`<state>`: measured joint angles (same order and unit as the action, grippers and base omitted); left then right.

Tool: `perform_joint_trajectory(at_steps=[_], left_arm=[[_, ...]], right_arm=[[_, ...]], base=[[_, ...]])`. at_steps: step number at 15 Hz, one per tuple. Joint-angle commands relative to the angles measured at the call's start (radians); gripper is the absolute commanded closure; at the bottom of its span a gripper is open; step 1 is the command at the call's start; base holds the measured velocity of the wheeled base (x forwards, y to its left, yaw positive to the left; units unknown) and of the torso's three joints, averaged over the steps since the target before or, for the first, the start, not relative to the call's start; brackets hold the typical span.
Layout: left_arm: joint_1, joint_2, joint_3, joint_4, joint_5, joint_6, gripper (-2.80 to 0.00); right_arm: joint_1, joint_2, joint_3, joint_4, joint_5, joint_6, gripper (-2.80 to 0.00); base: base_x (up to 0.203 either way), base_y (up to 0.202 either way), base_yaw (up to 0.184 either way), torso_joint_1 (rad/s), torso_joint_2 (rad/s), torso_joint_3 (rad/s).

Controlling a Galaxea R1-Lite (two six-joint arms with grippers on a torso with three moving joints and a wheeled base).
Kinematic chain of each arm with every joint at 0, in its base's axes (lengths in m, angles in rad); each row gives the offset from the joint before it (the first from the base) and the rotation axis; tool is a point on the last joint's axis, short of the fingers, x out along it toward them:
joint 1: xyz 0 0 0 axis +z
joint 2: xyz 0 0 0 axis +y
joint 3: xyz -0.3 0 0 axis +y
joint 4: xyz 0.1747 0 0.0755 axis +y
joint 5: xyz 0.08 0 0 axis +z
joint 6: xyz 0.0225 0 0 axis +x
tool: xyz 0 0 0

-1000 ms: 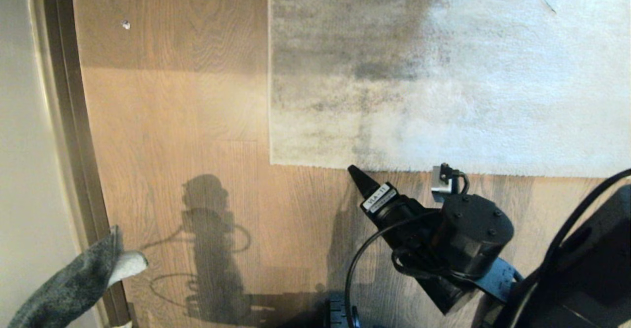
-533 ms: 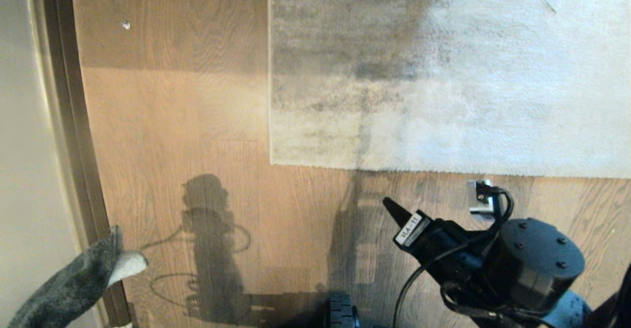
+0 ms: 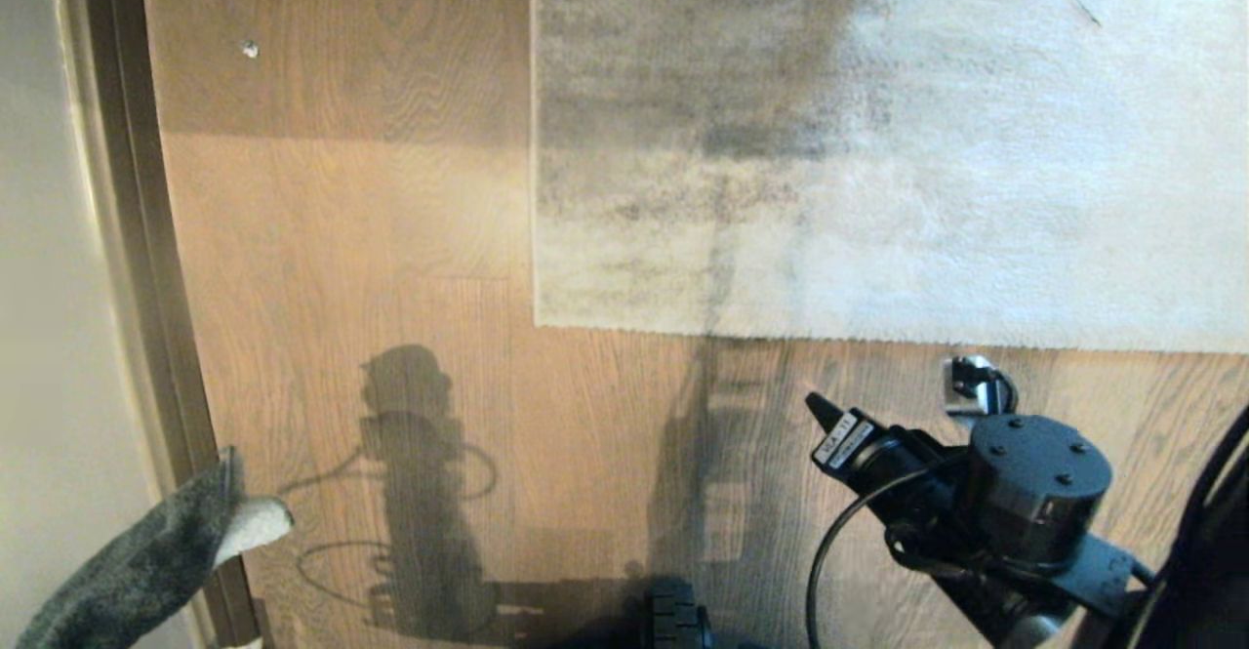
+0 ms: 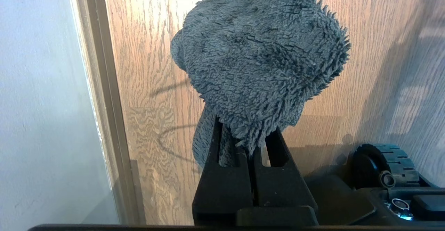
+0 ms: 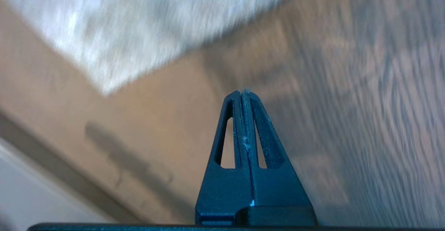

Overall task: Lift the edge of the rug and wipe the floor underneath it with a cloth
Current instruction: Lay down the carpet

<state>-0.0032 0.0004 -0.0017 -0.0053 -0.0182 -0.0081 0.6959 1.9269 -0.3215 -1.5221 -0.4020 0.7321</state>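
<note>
The pale grey-beige rug lies flat on the brown wood floor; its near edge and left corner rest on the planks. The corner also shows in the right wrist view, rug. My right gripper is shut and empty, hovering over bare floor a little short of the near rug edge. My left gripper sits parked at the lower left, shut on the dark grey fuzzy cloth, which hangs beyond its fingers.
A dark skirting strip and pale wall run along the left. A small white speck lies on the far floor. My base wheel shows at the bottom edge.
My right gripper has drawn back from the rug's near edge, moving right and nearer to me, and now hangs clear of the rug. The left arm and cloth have stayed still.
</note>
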Motion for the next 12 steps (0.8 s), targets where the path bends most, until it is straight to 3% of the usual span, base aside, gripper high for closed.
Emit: perform_joint_trajectory(at_steps=[1,4,12], left_arm=[[0.0,0.0,0.0,-0.001,0.0,-0.001,0.0],[0.0,0.0,0.0,0.0,0.0,0.0,0.0],[0.0,0.0,0.0,0.001,0.0,-0.001,0.0]], right_arm=[[-0.031,0.053,-0.073,-0.042,-0.007,0.003,0.0],[-0.043,0.074,-0.225,-0.041,-0.011,-0.003,0.0],[-0.044,0.274,-0.468,-0.043,-0.033,-0.026,0.0]], base=[[0.0,0.0,0.0,0.0,0.0,0.0],[0.0,0.0,0.0,0.0,0.0,0.0],[0.0,0.0,0.0,0.0,0.0,0.0]])
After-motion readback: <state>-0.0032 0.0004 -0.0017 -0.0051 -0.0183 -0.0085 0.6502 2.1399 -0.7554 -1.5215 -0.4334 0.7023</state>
